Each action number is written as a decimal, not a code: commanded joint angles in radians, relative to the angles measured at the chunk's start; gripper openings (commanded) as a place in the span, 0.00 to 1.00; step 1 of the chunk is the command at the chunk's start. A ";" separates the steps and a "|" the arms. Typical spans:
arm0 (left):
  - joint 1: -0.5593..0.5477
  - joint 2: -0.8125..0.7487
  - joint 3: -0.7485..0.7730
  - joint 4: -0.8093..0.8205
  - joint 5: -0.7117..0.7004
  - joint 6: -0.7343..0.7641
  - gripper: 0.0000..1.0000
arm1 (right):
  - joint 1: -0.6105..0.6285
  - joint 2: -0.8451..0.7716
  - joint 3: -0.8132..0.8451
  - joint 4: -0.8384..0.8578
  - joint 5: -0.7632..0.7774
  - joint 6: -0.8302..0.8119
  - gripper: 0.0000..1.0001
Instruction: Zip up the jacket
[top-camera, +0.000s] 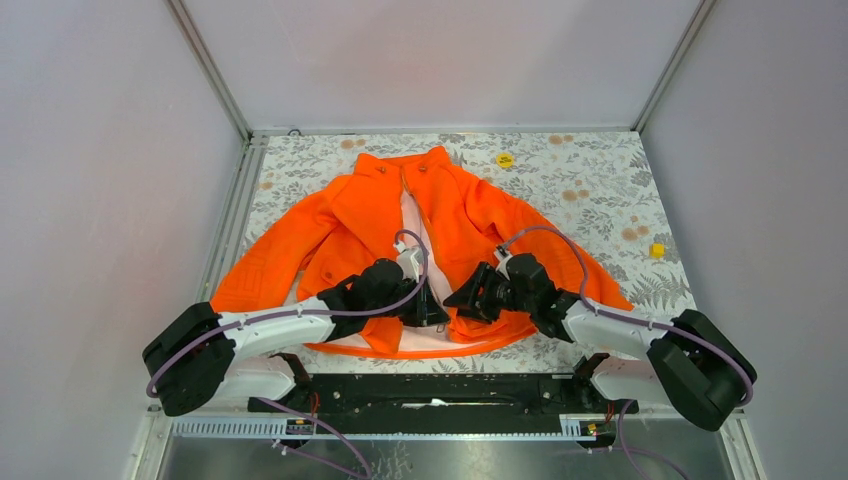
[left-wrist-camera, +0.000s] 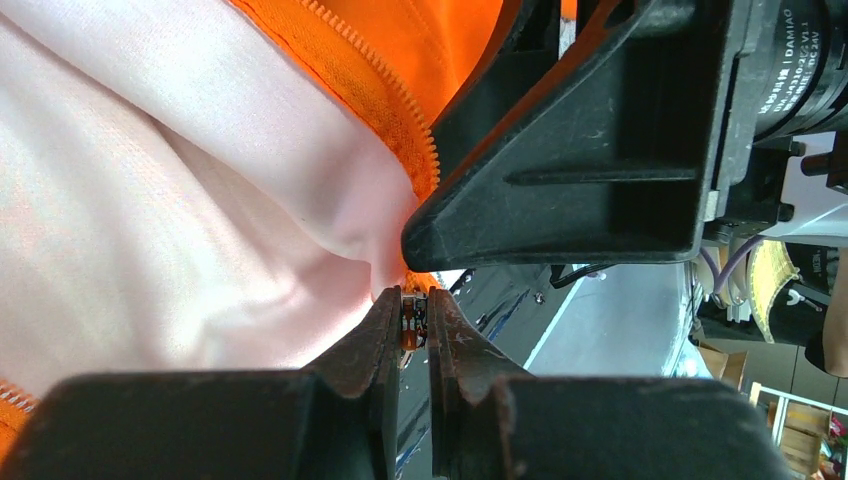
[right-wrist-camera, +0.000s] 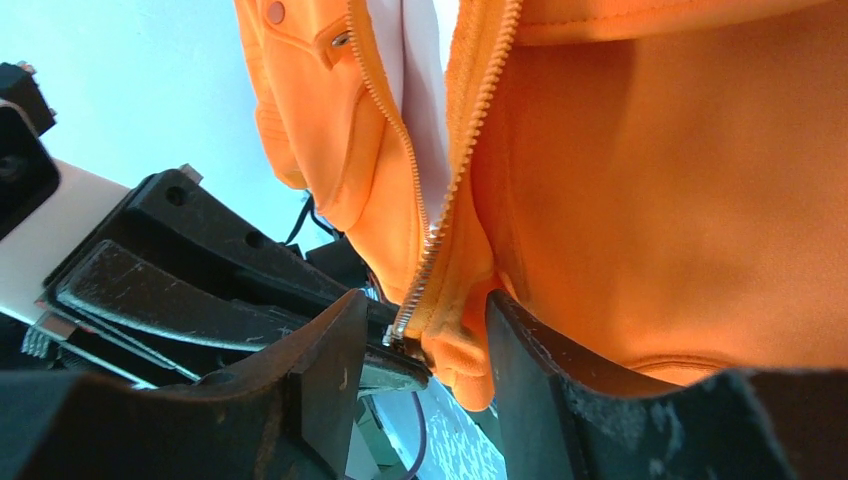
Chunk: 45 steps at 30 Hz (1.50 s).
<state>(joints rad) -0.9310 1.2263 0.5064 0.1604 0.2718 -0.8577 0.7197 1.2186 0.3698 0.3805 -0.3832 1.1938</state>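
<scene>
The orange jacket lies front up on the table, open down the middle with its white lining showing. My left gripper sits at the bottom hem; in the left wrist view it is shut on a small orange-and-metal zipper piece at the lining's lower edge. My right gripper faces it closely. In the right wrist view its jaws stand open around the bottom corner of the right front panel, where the zipper teeth end. The fabric touches one finger.
The table has a leaf-patterned cloth. A yellow round disc lies to the right of the collar and a small yellow cube at the right. Grey walls close in on both sides. The black base rail runs under the hem.
</scene>
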 joint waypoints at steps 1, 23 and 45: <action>-0.003 -0.014 0.037 0.048 -0.035 -0.014 0.00 | 0.010 -0.036 -0.007 0.096 -0.007 0.033 0.53; -0.052 -0.066 0.041 0.024 -0.091 -0.059 0.54 | -0.004 0.189 -0.030 0.533 -0.135 -0.409 0.00; 0.349 -0.113 0.304 -0.955 0.054 0.127 0.76 | -0.011 0.259 -0.105 0.820 -0.270 -0.438 0.00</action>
<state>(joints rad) -0.5900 1.0241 0.7155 -0.5869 0.2810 -0.8070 0.7143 1.4609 0.2695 1.0885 -0.6312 0.7639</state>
